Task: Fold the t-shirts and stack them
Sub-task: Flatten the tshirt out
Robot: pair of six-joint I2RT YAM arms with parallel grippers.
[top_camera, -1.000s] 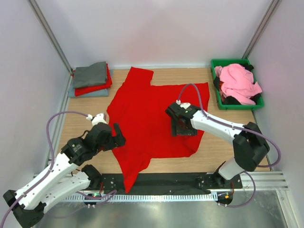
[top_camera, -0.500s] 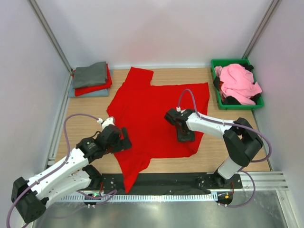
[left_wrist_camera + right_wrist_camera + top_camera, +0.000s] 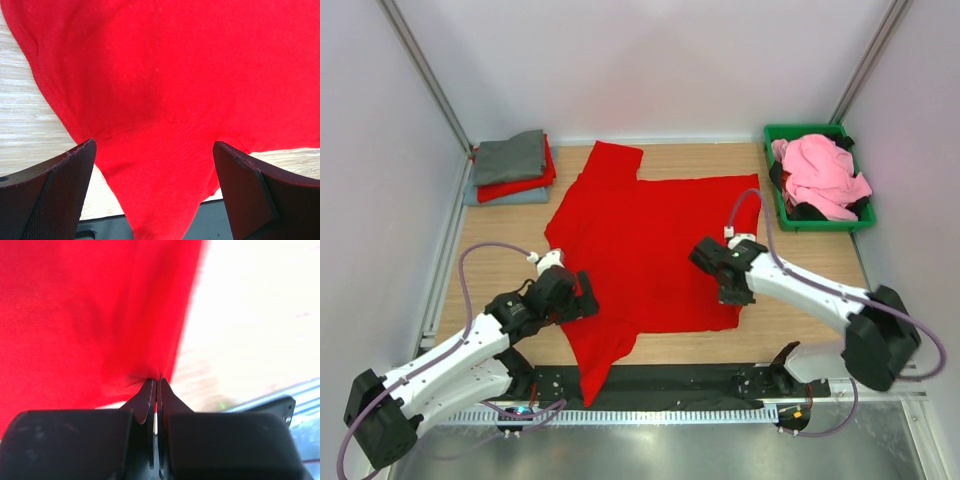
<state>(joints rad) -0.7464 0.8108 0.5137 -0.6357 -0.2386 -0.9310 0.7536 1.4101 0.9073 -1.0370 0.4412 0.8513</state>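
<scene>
One red t-shirt (image 3: 640,240), its edge pinched in right jaws

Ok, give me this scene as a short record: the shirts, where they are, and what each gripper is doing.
red shirt: spread flat in the middle, not yet folded
stack: far left corner, folded; grey on top, red under it, blue-grey at the bottom
bin: far right, holds pink shirt and dark shirt, both unfolded
left gripper: open, at the red shirt's left edge
right gripper: shut, pinching the red shirt's right edge
</scene>
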